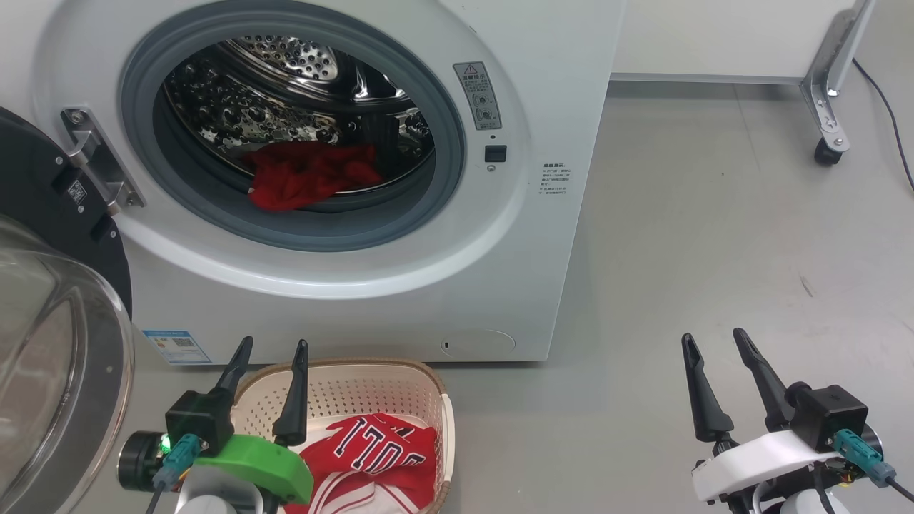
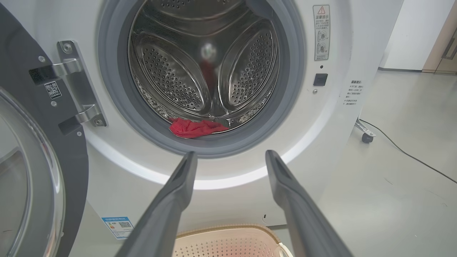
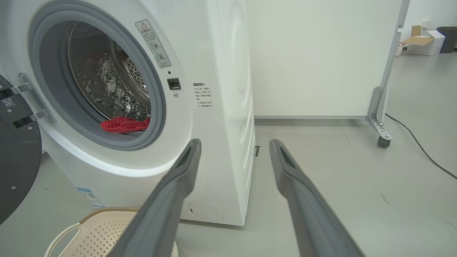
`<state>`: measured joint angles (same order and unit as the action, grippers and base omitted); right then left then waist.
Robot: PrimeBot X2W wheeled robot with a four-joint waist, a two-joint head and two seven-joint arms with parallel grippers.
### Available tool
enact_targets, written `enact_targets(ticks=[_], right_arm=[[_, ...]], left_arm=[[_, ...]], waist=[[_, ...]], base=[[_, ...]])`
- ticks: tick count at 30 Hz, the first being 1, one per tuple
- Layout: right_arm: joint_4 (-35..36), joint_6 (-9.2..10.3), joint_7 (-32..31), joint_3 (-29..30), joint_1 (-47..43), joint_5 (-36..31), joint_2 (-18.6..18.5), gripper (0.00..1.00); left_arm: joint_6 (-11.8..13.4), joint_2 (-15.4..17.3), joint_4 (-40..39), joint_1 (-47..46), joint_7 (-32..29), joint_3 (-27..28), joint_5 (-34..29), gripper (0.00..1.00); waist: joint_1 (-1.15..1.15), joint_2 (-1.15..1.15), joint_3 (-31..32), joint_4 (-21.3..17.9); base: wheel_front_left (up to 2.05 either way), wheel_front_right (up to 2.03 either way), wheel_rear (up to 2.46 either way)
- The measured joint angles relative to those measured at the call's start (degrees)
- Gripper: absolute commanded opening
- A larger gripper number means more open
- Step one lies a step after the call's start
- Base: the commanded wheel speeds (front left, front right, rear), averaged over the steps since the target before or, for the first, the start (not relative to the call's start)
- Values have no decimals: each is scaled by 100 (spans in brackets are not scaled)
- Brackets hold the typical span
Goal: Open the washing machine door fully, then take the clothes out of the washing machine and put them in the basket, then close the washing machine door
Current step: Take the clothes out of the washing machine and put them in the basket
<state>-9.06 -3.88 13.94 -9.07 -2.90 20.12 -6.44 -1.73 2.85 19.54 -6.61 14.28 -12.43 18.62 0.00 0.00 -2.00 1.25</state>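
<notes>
The white washing machine [image 1: 543,235] stands with its door [image 1: 50,343] swung wide to the left, glass bowl facing me. A plain red garment [image 1: 307,175] lies at the front of the steel drum, also visible in the left wrist view [image 2: 194,127] and the right wrist view [image 3: 125,125]. The red-and-white jersey [image 1: 378,446] lies in the cream basket [image 1: 357,389] on the floor before the machine. My left gripper [image 1: 271,353] hangs open and empty above the basket's near left rim. Over bare floor at the right, my right gripper [image 1: 714,343] is open and empty.
A white panel on a metal leg with a caster [image 1: 828,153] stands behind and right of the machine, and a black cable [image 1: 892,114] trails across the grey floor. Boxes and a bin [image 3: 428,41] sit far off.
</notes>
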Motion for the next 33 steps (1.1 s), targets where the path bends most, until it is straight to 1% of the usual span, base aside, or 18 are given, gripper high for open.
enact_targets(ticks=[11, 25, 30, 33], right_arm=[[97, 1, -8, -5, -1, 0, -7, 100], [231, 1, -59, -77, 4, 0, -13, 100], [282, 0, -59, -105, 26, 0, -8, 100], [319, 0, -59, -132, 80, 0, 3, 100]], left_arm=[[3, -1, -103, 31, 0, -3, 0, 100], [47, 13, -245, 18, -1, -30, -81, 100], [153, 149, -269, -68, -79, -45, -315, 100], [201, 174, -316, -270, -186, -63, -378, 100]], waist=[[0, 0, -84, -7], [0, 0, -532, -104], [0, 0, -781, -181], [0, 0, -950, -241]], base=[[0, 0, 0], [0, 0, 0], [0, 0, 0], [0, 0, 0]])
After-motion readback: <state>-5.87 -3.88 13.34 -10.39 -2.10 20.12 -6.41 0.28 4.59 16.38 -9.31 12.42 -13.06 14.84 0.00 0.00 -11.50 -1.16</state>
